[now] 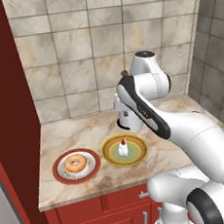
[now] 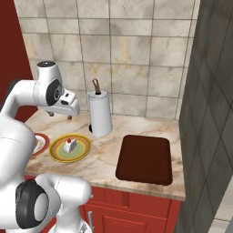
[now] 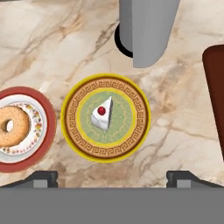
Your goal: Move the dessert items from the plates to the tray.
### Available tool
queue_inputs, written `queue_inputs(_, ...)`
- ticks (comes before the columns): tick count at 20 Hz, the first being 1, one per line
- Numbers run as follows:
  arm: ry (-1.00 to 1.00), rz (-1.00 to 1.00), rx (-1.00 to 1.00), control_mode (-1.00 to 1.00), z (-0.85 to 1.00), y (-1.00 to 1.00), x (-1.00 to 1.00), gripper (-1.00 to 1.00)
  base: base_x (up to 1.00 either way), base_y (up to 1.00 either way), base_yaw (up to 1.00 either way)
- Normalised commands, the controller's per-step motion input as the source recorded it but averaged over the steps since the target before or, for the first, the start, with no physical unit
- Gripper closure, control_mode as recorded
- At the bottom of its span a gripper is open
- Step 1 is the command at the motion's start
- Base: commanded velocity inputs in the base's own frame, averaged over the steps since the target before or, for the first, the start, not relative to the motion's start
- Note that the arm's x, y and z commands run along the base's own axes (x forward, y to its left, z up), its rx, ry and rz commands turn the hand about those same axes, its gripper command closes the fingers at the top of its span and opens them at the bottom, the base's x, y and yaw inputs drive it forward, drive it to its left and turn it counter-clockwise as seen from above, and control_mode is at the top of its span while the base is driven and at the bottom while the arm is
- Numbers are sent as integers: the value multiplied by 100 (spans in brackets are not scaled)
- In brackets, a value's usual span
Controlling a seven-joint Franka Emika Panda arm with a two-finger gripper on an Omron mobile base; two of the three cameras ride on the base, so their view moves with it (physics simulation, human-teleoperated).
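A glazed ring donut [image 1: 75, 163] [image 3: 11, 126] lies on the red-rimmed plate [image 1: 56, 169] [image 3: 50, 122]. Just right of it, the white cake wedge with a red topping [image 1: 122, 148] [image 2: 69, 145] [image 3: 102, 114] sits in the middle of the yellow-rimmed plate [image 1: 105, 153] [image 2: 84, 146] [image 3: 65, 117]. My gripper [image 2: 60, 116] [image 3: 113, 178] hangs well above the yellow plate, open and empty, its fingertips [image 3: 41, 177] spread wide. The dark reddish-brown tray [image 2: 144, 158] [image 3: 215, 87] lies bare on the counter to the right.
A white paper towel holder [image 2: 100, 113] [image 3: 146, 30] stands upright behind the yellow plate, between plates and tray. Tiled walls close the counter at the back and right; a red cabinet side rises at the left [image 1: 4, 96].
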Motion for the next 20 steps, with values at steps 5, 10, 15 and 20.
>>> queue_inputs(5, 1, -1, 0, -100, -51, 1, 0, -100, 0, 0, 0)
queue_inputs(10, 1, 0, 0, -100, -53, 6, 0, -100, 0, 0, 0)
queue_inputs(15, 1, -1, 0, -100, -47, 16, 0, -100, 0, 0, 0)
queue_inputs(20, 2, -3, 0, -100, -39, 18, 0, -100, 0, 0, 0)
